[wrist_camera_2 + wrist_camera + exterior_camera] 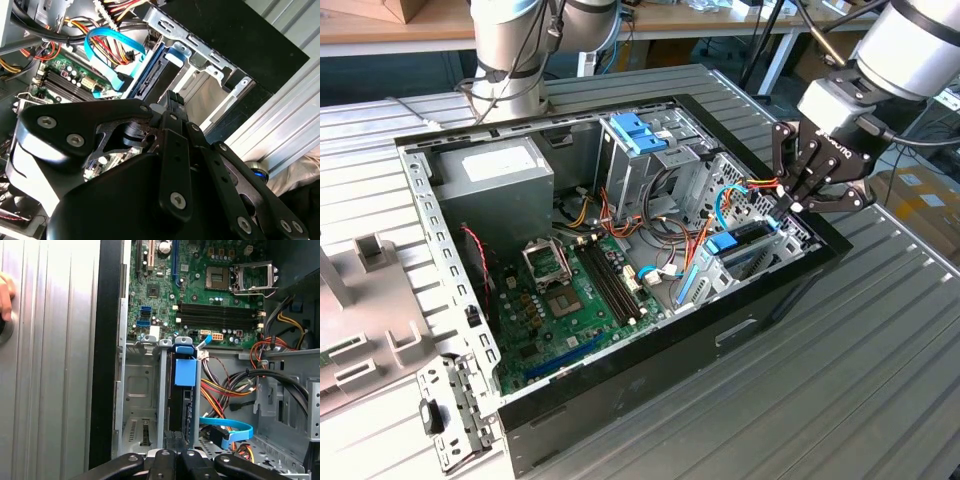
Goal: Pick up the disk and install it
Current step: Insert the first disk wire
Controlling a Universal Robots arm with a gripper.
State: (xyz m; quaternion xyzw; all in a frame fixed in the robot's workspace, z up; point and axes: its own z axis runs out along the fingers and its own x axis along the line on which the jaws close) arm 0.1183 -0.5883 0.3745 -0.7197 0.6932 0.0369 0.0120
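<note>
Black jaws, closed together and empty, hover over the blue-railed disk (pixel 745 245) seated in its bay.

I am looking into a robotics lab or electronics workshop. My hand (pixel 798 190) hangs on a grey industrial arm (pixel 910 40) over an opened computer case (pixel 620 250), its motherboard (pixel 570 300), power supply (pixel 495 185) and bundled cables (pixel 235 385) laid bare just below and beyond the hand. The case rests on a ribbed aluminium desk (pixel 860 370) that spreads out on every side of the hand. Far beyond the hand stand wooden workbenches (pixel 390 25) on white legs, with a cardboard box (pixel 395 8) on one and dark cables hanging down. Another arm's round base (pixel 510 60) is bolted to the desk across the case from the hand.
</note>
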